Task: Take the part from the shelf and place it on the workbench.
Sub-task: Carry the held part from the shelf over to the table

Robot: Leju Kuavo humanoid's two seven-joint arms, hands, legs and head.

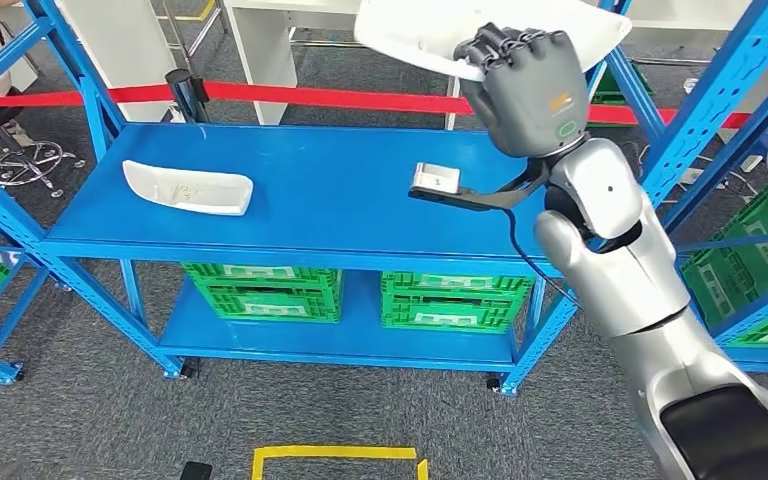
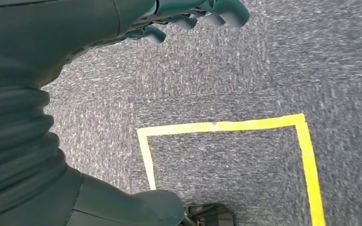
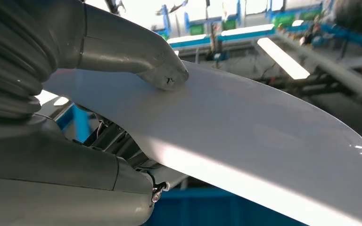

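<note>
The robot's right hand (image 1: 526, 85) grips a curved white plastic part (image 1: 410, 30), lifted above the blue metal shelf (image 1: 340, 200), apparently not yet carried to any workbench; the left hand (image 2: 193, 14) hangs with fingers curled, empty.

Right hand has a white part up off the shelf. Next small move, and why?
Probably draw the right hand back toward the body with the white part. The thumb presses on the underside of the part with fingers on top, so the grip looks set, and it hangs above the blue shelf, where a second part lies.
</note>
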